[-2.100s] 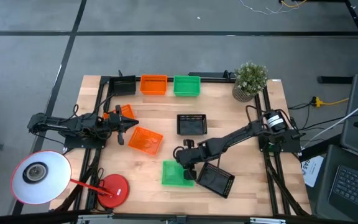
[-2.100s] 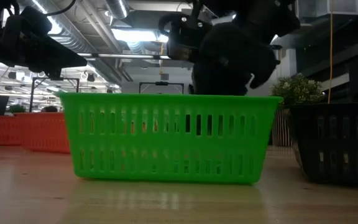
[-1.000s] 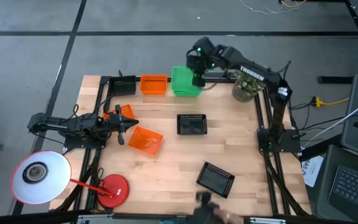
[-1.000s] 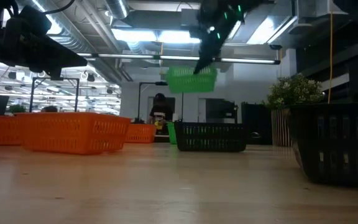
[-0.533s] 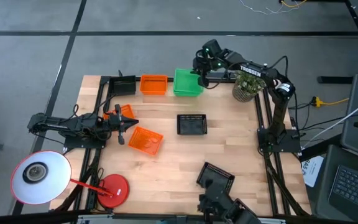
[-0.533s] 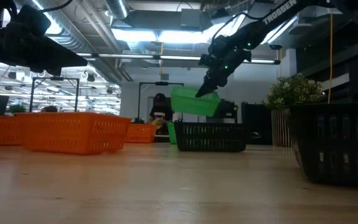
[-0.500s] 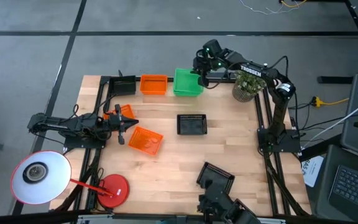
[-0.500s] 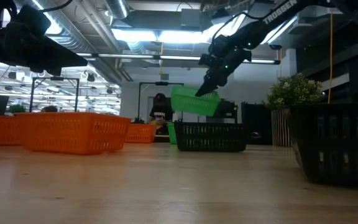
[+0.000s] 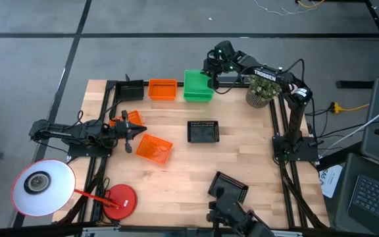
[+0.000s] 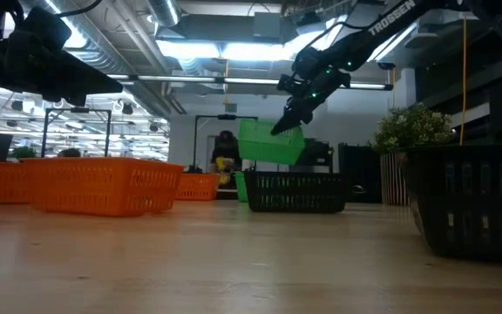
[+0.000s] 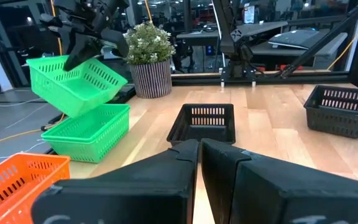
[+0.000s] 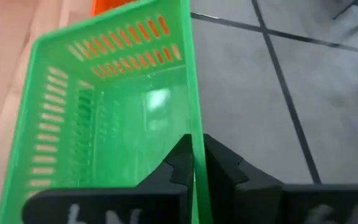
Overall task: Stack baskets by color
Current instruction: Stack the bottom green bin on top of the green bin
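My right gripper is over the table's far edge, shut on a green basket that it holds tilted in the air. Right below stands a second green basket, flat on the table. Beside them are an orange basket and a black one. More baskets lie on the table: two orange and two black. My left gripper waits shut at the table's left, holding nothing. My right gripper pinches the rim of one side wall of the green basket, one finger inside and one outside. The fingers slant down from the table's right. The basket hangs clear of the basket below, tilted, its held side highest.
A potted plant stands at the far right corner, close to my right arm. A white lamp with a round red base occupies the near left corner. Bare wood lies mid-table and at the near left.
My right gripper has moved with the green basket toward the green basket at the far edge. The held basket, level a second ago, now hangs tipped, its free side lower.
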